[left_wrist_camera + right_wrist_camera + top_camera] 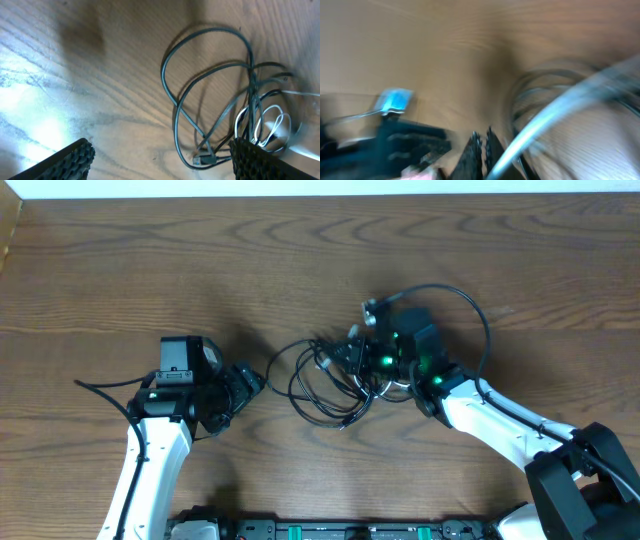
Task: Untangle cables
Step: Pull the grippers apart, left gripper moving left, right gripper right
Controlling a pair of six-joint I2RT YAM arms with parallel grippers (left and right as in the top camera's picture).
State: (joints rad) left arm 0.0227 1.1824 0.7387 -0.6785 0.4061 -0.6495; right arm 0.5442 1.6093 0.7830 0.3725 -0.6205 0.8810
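Note:
The cables (322, 383) lie as one tangle of thin black loops mid-table. In the left wrist view the black loops (200, 75) spread on the wood, with a white cord (272, 122) coiled at the right and a small plug (204, 159) at the bottom. My left gripper (252, 385) is open and empty just left of the tangle; its fingers (165, 156) are well above the table. My right gripper (355, 358) sits in the tangle's right side. Its fingers (482, 147) are pressed together; blur hides whether a cord is between them. A pale cord (555, 110) crosses that view.
A thicker black wire (480, 320) arches from the right arm over the table behind the tangle. My left arm, with a blue-lit part (395, 100), shows in the blurred right wrist view. The table's back edge (320, 198) runs along the top.

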